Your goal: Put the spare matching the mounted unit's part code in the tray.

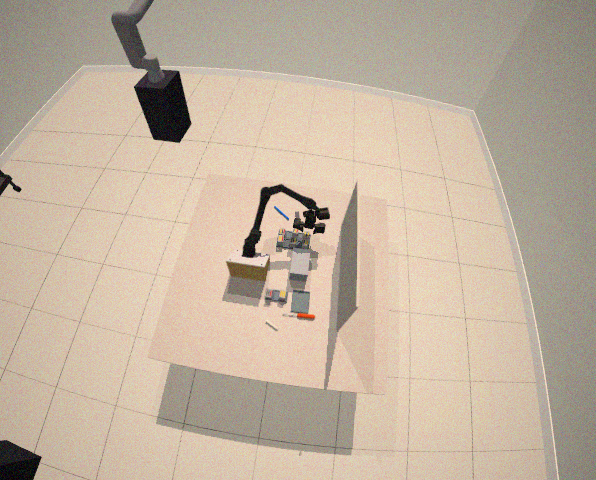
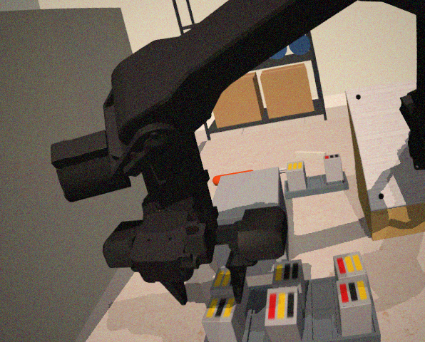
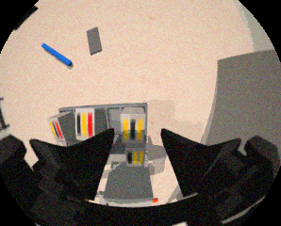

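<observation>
A grey rack holds several grey spares with coloured stripe codes. My gripper is open and low over the rack's left end. Its fingers stand on either side of the yellow-black-yellow spare and the yellow-striped spare behind it. I cannot tell whether they touch. The mounted unit is a plain grey box behind the rack. The flat grey tray lies beyond it and shows only in the top view.
A small rack with two more spares stands by the tray. An orange-handled screwdriver, a white marker and a blue pen lie about. A tall grey panel stands close beside the gripper. The arm's base box stands opposite.
</observation>
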Robot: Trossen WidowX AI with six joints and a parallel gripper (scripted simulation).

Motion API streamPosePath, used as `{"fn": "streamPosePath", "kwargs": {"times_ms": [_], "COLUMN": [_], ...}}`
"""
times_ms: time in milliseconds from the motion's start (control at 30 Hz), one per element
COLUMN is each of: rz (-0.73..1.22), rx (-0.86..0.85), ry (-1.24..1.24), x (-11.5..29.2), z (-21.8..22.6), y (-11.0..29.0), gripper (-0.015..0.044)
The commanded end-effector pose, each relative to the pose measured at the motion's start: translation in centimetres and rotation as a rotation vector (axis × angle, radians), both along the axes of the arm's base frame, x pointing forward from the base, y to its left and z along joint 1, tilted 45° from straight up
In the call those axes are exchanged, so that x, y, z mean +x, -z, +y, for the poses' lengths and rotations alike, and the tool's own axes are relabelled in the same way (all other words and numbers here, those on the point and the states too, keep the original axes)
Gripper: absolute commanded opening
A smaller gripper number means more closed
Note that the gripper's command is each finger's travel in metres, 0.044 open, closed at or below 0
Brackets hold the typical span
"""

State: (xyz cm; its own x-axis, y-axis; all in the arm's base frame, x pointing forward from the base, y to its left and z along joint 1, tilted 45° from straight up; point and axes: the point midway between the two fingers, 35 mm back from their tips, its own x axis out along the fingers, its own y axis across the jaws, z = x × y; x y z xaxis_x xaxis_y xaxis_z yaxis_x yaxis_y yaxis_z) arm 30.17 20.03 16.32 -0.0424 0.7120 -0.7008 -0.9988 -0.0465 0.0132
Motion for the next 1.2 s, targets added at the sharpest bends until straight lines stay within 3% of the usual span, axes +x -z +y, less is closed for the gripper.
{"fn": "streamPosePath", "kwargs": {"times_ms": [0,1167], "rz": [0.012,0.012], "rx": [-0.007,-0.002], "ry": [0.002,0.003], "x": [-0.2,-0.8], "z": [0.3,3.1], "y": [0.8,3.6], "gripper": [0.03,0.03]}}
